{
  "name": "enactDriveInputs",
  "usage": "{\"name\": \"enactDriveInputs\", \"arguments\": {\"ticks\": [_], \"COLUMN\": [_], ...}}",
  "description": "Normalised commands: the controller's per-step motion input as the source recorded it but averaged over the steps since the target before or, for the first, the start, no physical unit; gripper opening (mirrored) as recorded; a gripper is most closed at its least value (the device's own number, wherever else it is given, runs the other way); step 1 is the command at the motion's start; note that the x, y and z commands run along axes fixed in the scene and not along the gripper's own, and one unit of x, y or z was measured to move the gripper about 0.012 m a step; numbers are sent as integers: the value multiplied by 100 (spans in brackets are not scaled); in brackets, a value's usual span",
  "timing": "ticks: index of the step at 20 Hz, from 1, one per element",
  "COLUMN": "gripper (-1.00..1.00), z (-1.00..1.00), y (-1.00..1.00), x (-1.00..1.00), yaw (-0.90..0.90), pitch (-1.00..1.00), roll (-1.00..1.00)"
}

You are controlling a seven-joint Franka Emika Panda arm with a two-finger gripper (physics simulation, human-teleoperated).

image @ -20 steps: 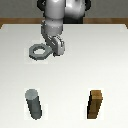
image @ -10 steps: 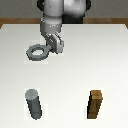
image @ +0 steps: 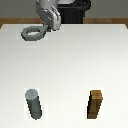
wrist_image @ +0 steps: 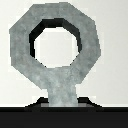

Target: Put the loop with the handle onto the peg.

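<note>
Gripping ring's handle point(image: 42, 31), hand point(image: 48, 29) lifted, peg point(image: 34, 104) well apart, open tabletop point(image: 65, 65) between.

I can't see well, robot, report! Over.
Fingers shut on loop's handle, held above table. Peg upright, far off. Nothing between.

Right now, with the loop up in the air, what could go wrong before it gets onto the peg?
1. The gripper holds the loop with the handle only by its short tab, so the ring could swing or slip.
2. The peg stands far across the table; the hole could miss and knock it over.
3. The brown block beside the peg invites a wrong target.
</note>
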Motion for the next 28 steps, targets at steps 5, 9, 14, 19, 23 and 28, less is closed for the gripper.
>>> {"name": "enactDriveInputs", "arguments": {"ticks": [5,9,14,19,23,28], "gripper": [-100,-100,-100,-100,-100,-100], "z": [40,0,0,7,0,0], "y": [0,0,0,0,0,3], "x": [50,100,100,40,0,80], "yaw": [0,0,0,0,0,0], "pitch": [0,0,0,0,0,0], "roll": [0,0,0,0,0,0]}}
